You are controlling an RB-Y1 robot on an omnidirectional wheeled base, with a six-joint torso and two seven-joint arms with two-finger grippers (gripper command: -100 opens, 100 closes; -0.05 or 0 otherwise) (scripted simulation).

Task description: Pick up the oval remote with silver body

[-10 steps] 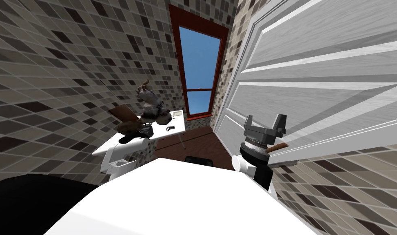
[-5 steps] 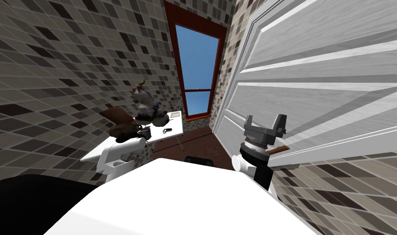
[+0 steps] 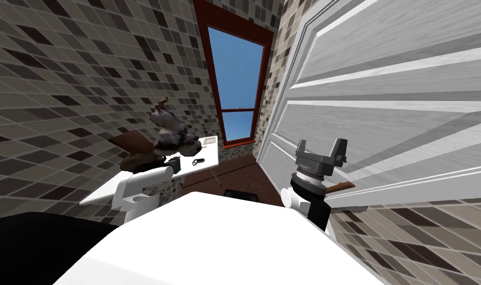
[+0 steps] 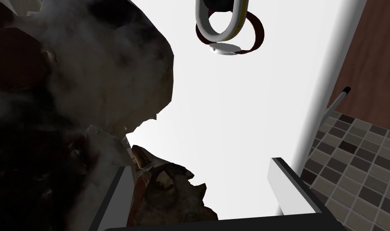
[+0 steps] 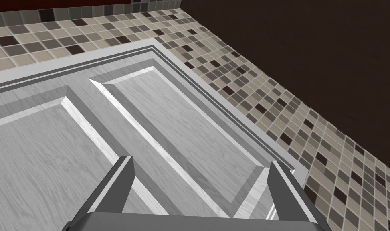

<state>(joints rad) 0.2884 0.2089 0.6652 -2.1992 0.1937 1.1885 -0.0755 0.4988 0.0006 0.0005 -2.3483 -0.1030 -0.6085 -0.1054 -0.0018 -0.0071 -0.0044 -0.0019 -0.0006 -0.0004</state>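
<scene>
The oval remote (image 4: 221,21) has a silver rim and a dark face, and lies flat on the white table (image 4: 230,120). It is some way ahead of my left gripper (image 4: 198,166), which is open with something lumpy between its fingers. In the head view the remote (image 3: 198,161) is a small dark shape near the table's right edge, just right of my left gripper (image 3: 175,163). A dark lumpy figure (image 4: 77,100) presses close against the gripper's one side. My right gripper (image 3: 320,144) hangs open beside the white panelled door (image 3: 382,99).
The dark lumpy figure (image 3: 170,131) stands tall on the table, with a brown board (image 3: 133,141) behind it. A flat white item (image 3: 209,141) lies at the table's far end. A thin table leg (image 4: 336,100) drops to the brown floor. Tiled walls close in on both sides.
The whole head view has shifted, so the table sits further left and lower in the picture. My left gripper has come slightly nearer the remote. The right arm is as before.
</scene>
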